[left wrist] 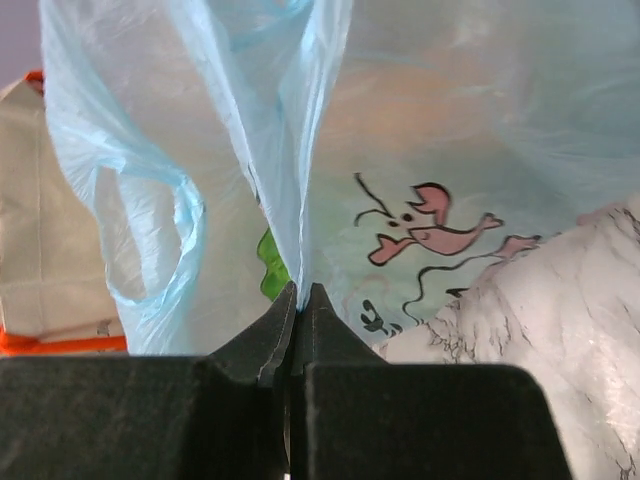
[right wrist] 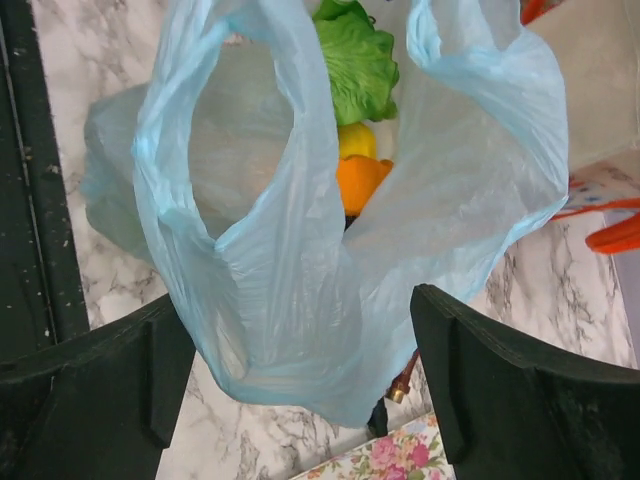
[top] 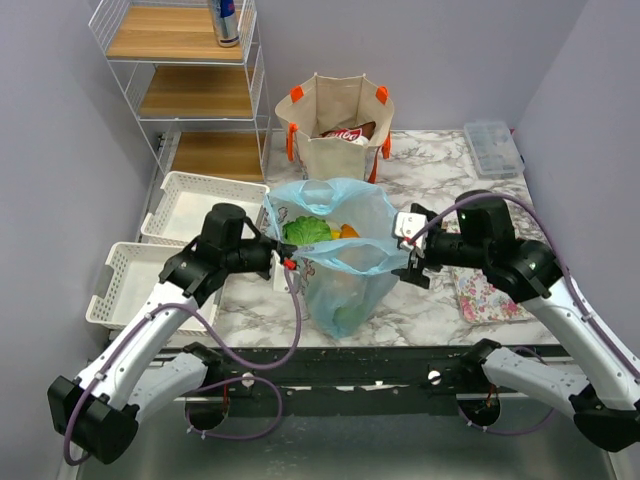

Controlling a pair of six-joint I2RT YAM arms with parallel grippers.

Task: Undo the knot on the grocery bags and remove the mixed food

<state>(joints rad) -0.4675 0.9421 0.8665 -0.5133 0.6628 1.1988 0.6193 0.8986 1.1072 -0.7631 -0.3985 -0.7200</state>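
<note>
The light-blue plastic bag (top: 340,260) stands open at the table's middle. In its mouth are lettuce (top: 307,230) and an orange fruit (top: 348,231). My left gripper (top: 284,262) is shut on the bag's left rim; in the left wrist view its tips (left wrist: 303,292) pinch the film. My right gripper (top: 411,256) is open at the right rim. In the right wrist view the rim (right wrist: 300,330) hangs between its spread fingers (right wrist: 510,390), with lettuce (right wrist: 360,60), yellow fruit (right wrist: 357,140) and orange fruit (right wrist: 362,182) inside. The beige tote (top: 335,130) behind holds a snack packet (top: 346,133).
Two white baskets (top: 205,205) (top: 130,280) sit at the left. A wire shelf (top: 185,90) at the back left carries a drink can (top: 227,22). A clear plastic box (top: 492,148) sits back right. A floral cloth (top: 485,295) lies under my right arm.
</note>
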